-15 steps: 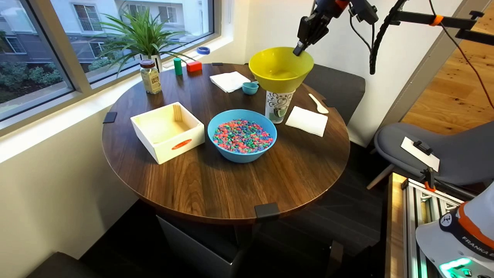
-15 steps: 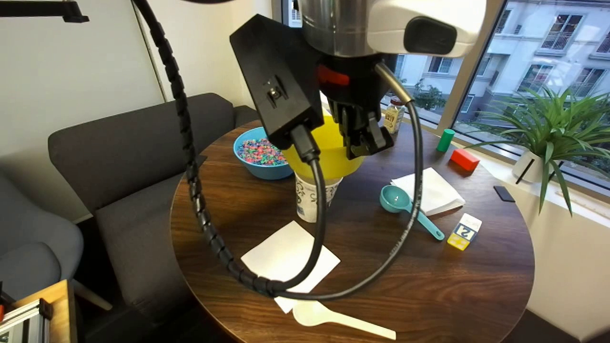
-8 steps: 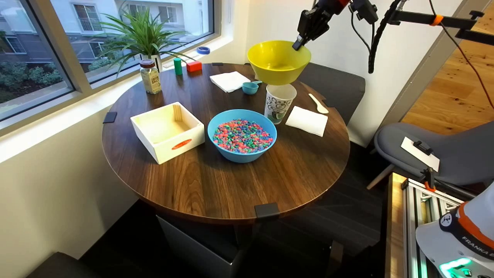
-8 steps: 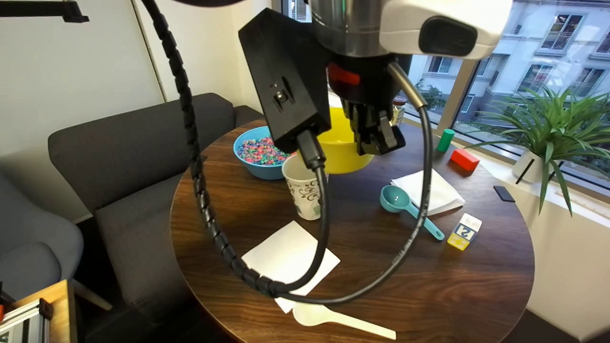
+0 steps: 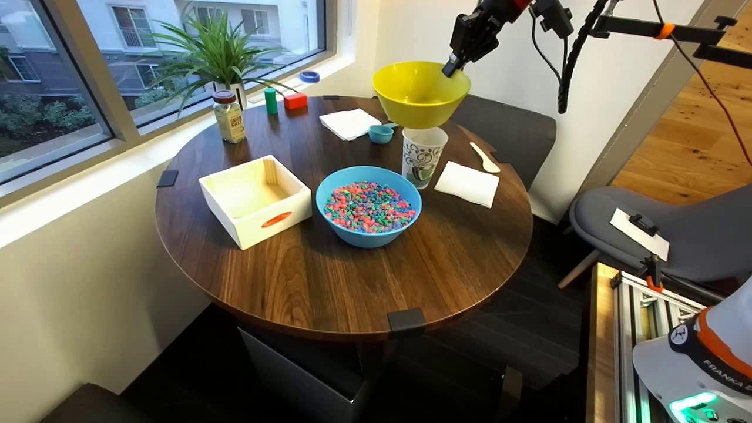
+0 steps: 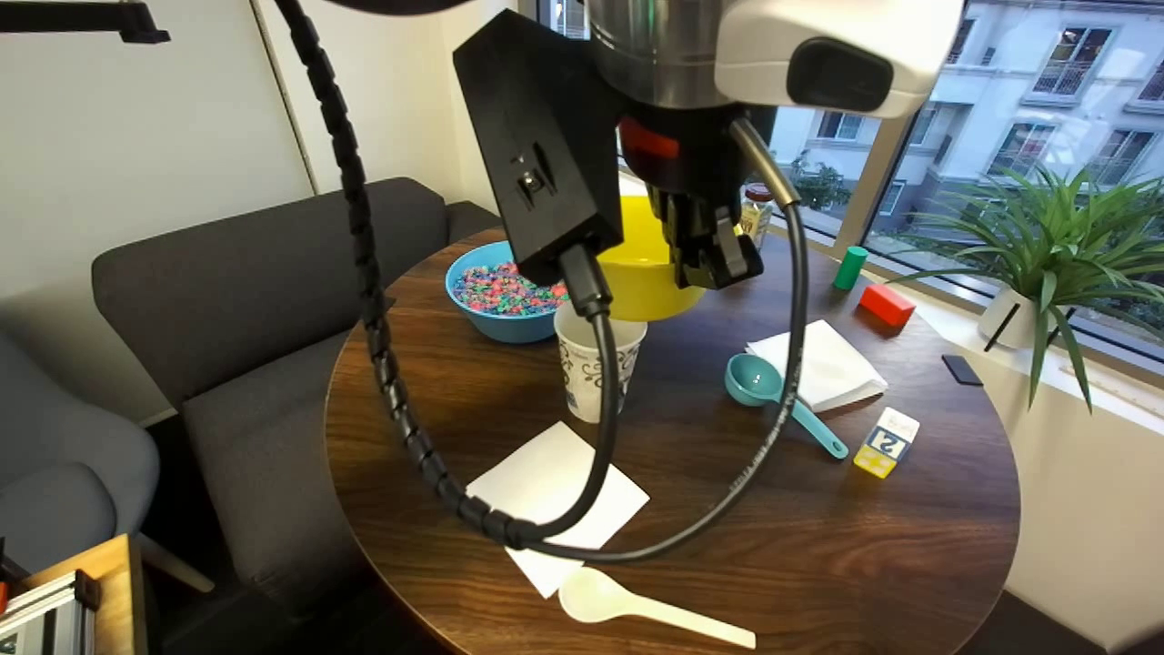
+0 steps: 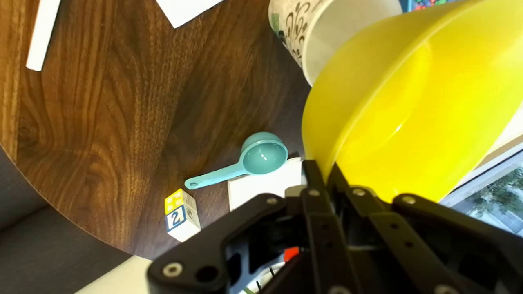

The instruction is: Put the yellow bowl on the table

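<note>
The yellow bowl [image 5: 416,111] hangs in the air, above the brown round table [image 5: 329,288]. It also shows in an exterior view [image 6: 650,287], partly hidden by the arm. My gripper [image 5: 451,66] is shut on the bowl's rim. In the wrist view the fingertips [image 7: 322,171] pinch the near rim of the bowl [image 7: 412,122], one finger inside and one outside. The bowl's open side faces up. A patterned paper cup [image 5: 421,157] stands upright on the table just below the bowl. The bowl hides part of the cup's mouth; I cannot tell whether they touch.
Around the cup are a blue bowl of colourful bits [image 5: 369,205], a napkin [image 5: 468,184], a white spoon [image 5: 484,158], a teal scoop [image 6: 755,380], folded napkins [image 6: 818,364] and a number block [image 6: 887,443]. A wooden box [image 5: 255,200], a spice jar [image 5: 229,117] and red [image 5: 295,101] and green blocks stand farther off.
The yellow bowl rose off the paper cup, uncovering its rim, and moved slightly sideways with my gripper. The cup shifted or tilted slightly during this. In the last half second the bowl moved little.
</note>
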`<state>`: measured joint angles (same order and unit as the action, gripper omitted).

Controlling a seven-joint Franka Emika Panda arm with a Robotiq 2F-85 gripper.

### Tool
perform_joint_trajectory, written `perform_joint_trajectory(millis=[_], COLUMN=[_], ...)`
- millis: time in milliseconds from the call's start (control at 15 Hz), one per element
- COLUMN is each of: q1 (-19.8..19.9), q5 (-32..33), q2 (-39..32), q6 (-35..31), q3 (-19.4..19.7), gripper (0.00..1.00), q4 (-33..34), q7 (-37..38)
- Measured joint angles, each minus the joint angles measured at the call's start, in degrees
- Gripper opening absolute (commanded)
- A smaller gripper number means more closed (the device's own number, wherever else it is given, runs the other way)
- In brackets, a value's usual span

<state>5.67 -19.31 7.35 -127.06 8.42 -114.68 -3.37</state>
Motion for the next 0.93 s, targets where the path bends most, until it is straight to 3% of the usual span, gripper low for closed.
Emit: perform_joint_trajectory(millis=[533,933], q1=[0.72,3.14], q5=[0.15,3.23], q2=[0.14,0.24], q6=[-0.10,-2.64], q3=[0.70,1.29], gripper=[0.02,0.02], q4=[0.03,-0.75], q7=[0.47,4.77])
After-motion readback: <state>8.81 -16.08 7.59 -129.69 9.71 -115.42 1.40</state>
